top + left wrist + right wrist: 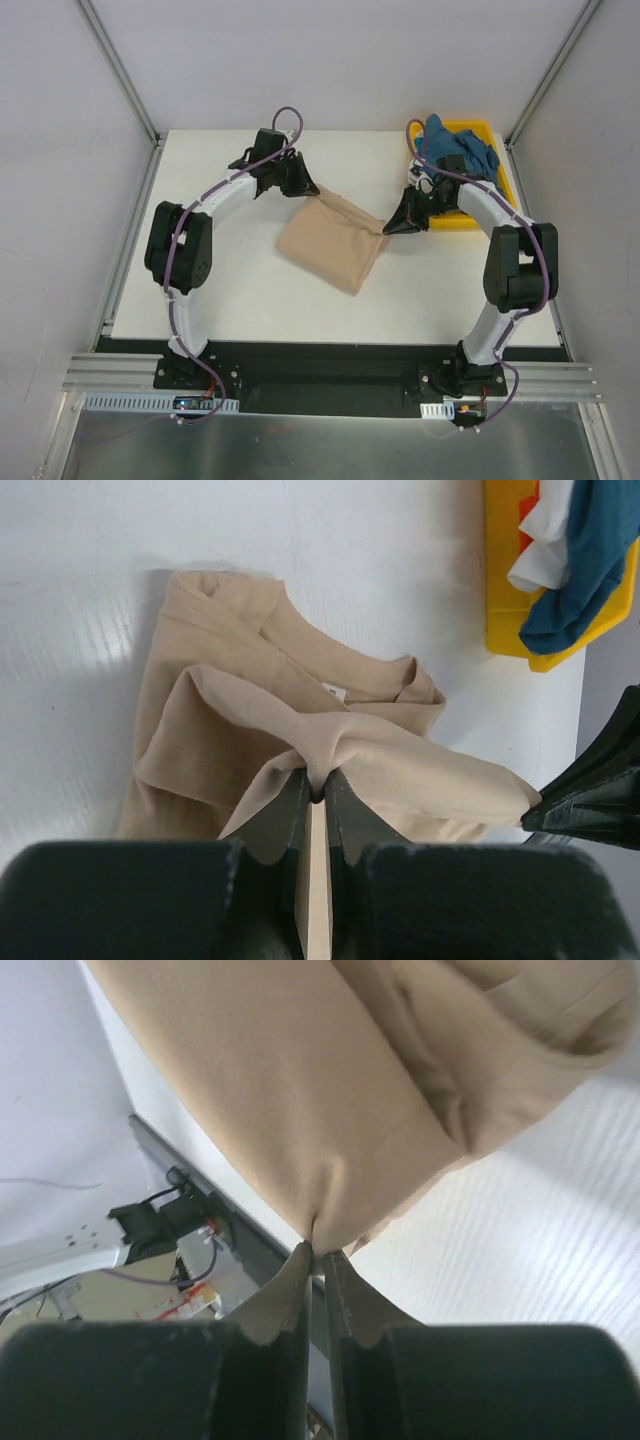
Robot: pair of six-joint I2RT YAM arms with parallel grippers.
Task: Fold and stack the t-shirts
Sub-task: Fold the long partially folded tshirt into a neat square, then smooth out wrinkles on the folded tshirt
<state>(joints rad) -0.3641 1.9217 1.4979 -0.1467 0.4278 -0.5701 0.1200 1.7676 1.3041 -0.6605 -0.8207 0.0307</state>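
1. Left claw (318, 785) and right claw (318, 1255), jaws nearly together, each pinch a fold of the tan t-shirt (330, 245), which lies between them.
2. Teal t-shirt (455, 145) lies in the yellow tray (508, 185) behind the right claw.
3. White neck label (335, 692) sits just ahead of the left claw; its writing is too small to read.

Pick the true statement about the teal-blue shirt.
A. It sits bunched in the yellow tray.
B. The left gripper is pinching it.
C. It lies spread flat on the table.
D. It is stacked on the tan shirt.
A: the teal-blue shirt lies crumpled in the yellow tray, while the left gripper and right gripper both pinch the tan shirt.
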